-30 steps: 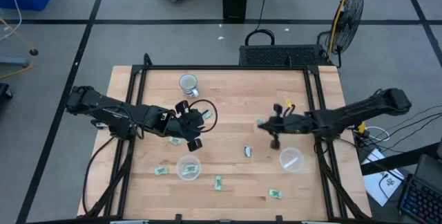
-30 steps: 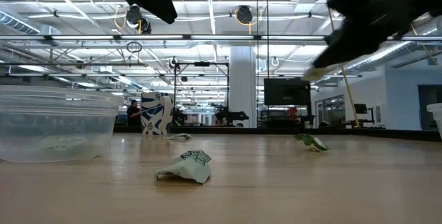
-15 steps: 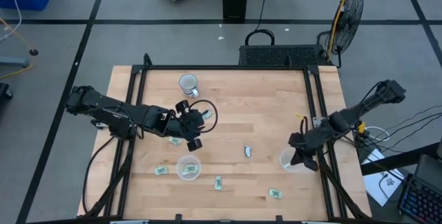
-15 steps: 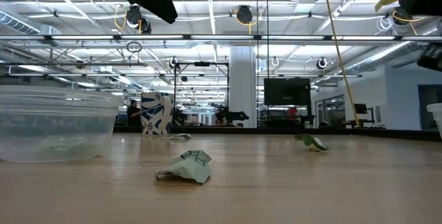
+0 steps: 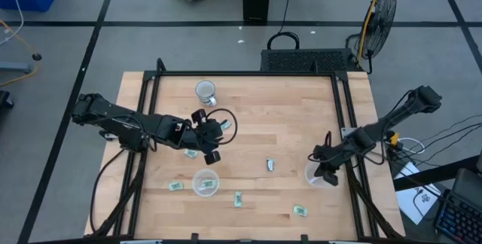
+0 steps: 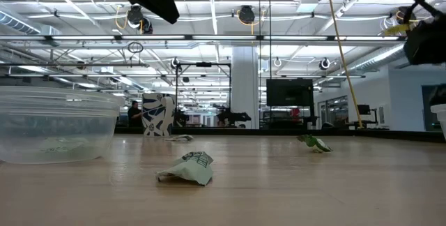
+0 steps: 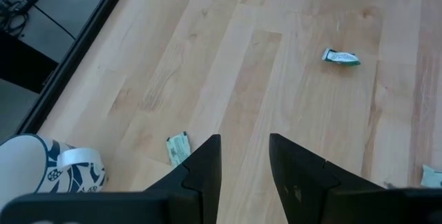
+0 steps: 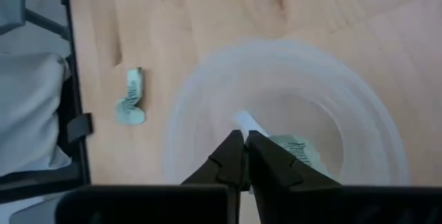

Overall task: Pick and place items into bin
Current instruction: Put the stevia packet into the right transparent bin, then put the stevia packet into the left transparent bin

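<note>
Small pale-green wrapped pieces lie flat on the wood: (image 5: 269, 165), (image 5: 238, 198), (image 5: 300, 211), (image 5: 175, 186), (image 5: 191, 154). My right gripper (image 5: 322, 170) (image 8: 244, 138) is shut and points down over the mouth of the right clear cup (image 5: 317, 175). In that cup lie a green piece (image 8: 294, 148) and a white strip (image 8: 246, 121). My left gripper (image 5: 216, 132) (image 7: 244, 156) is open and hovers above the table near the mug (image 5: 205, 92), holding nothing. My right gripper is shut over the cup's opening, coming from above. The pale-green piece (image 8: 297, 153) shows beside one finger (image 8: 271, 158), not between the tips. I cannot tell whether that finger touches it.
A second clear cup (image 5: 205, 182) (image 6: 56, 125) stands near the table's near edge, left of centre. A black frame (image 5: 346, 123) runs around the table top. One piece (image 8: 130, 103) lies between the right cup and the near edge. A wrapped piece lies between the two grippers.
My right gripper has swung from the table's middle toward the right and near edges and stopped over the right cup. The green piece seen at its tips a second ago is gone from that spot. My left arm has kept still.
</note>
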{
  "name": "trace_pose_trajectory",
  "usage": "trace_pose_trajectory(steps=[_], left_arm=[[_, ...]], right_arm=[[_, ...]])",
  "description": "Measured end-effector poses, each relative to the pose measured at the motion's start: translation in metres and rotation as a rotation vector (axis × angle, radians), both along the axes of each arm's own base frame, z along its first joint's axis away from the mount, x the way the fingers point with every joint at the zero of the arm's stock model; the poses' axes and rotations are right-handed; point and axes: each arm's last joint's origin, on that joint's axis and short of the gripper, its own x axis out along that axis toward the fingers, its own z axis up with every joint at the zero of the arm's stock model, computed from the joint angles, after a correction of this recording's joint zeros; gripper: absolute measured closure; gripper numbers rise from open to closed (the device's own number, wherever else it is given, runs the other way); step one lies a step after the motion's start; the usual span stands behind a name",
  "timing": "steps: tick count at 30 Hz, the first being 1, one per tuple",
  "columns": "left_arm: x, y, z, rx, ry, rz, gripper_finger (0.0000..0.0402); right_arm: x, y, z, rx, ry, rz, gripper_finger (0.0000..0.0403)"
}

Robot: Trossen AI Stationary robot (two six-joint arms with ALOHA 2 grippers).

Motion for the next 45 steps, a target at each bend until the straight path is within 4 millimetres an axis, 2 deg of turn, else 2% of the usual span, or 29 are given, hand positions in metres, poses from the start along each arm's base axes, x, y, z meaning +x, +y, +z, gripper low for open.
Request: trace_pose_trajectory(steps=[5,15,20,27,30,34,36,39,45], left_arm=[[0.000,0.000,0.000,0.000,0.000,0.000,0.0273],[0.000,0.000,0.000,0.002,0.001,-0.002,0.0273],[0.000,0.000,0.000,0.002,0.001,-0.002,0.0273],[0.000,0.000,0.000,0.003,0.001,-0.002,0.0273],[0.000,0.001,0.000,0.011,-0.004,0.011,0.0273],[0.000,0.004,0.000,0.017,-0.018,0.052,0.0273],[0.001,0.007,0.000,0.013,-0.020,0.069,0.0273],[0.001,0.013,-0.002,-0.012,-0.030,0.123,0.0273],[-0.002,0.030,-0.024,-0.027,0.022,0.225,0.0273]], right_arm=[[-0.002,-0.001,-0.013,0.013,-0.013,-0.006,0.0365],[-0.002,-0.001,-0.013,0.030,-0.010,-0.020,0.0315],[-0.003,0.003,-0.007,0.186,0.033,0.001,0.0312],[0.004,0.006,0.013,0.310,-0.178,0.020,0.0326],[0.005,0.006,0.023,0.308,-0.317,0.078,0.0334],[0.009,0.003,0.036,0.218,-0.562,0.140,0.0346],[0.012,-0.001,0.042,0.120,-0.695,0.145,0.0350],[0.017,-0.010,0.047,-0.091,-0.836,0.072,0.0351],[0.024,-0.034,0.048,-0.601,-0.910,-0.021,0.0344]])
